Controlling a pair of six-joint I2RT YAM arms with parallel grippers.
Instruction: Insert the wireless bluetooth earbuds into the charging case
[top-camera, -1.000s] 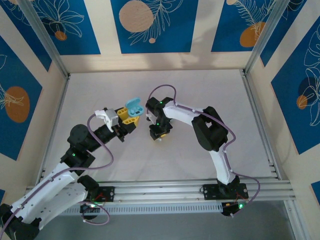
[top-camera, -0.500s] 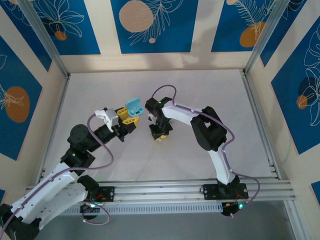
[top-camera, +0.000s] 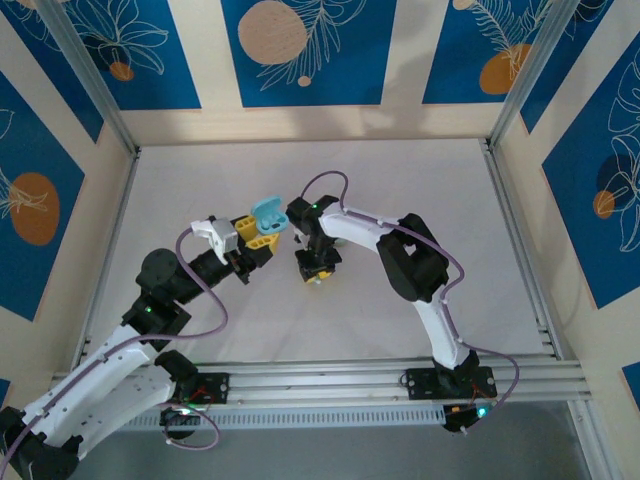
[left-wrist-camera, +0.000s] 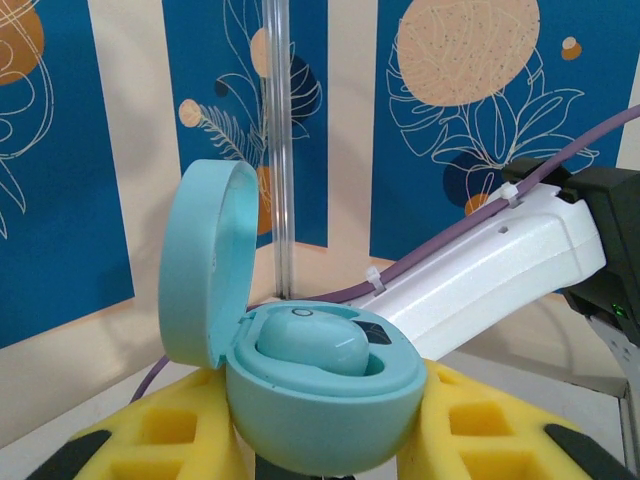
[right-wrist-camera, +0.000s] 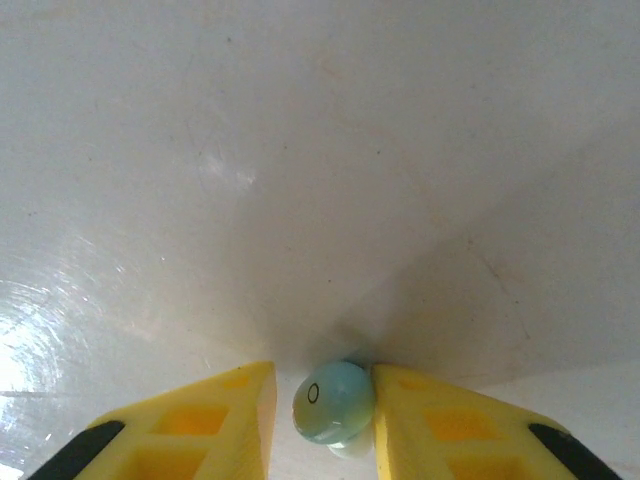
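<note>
The right pincer (top-camera: 316, 272), narrowed around a mint earbud (right-wrist-camera: 335, 402) with its grip unclear, is down at the table, well below the open charging case (left-wrist-camera: 320, 400) clamped in the left pincer (top-camera: 258, 236).

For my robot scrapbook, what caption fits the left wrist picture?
Left gripper holds the open case, one earbud tucked inside.

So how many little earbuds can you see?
2. One earbud sits inside the open charging case; a second earbud lies on the table between the right gripper's fingers. More may be hidden.
</note>
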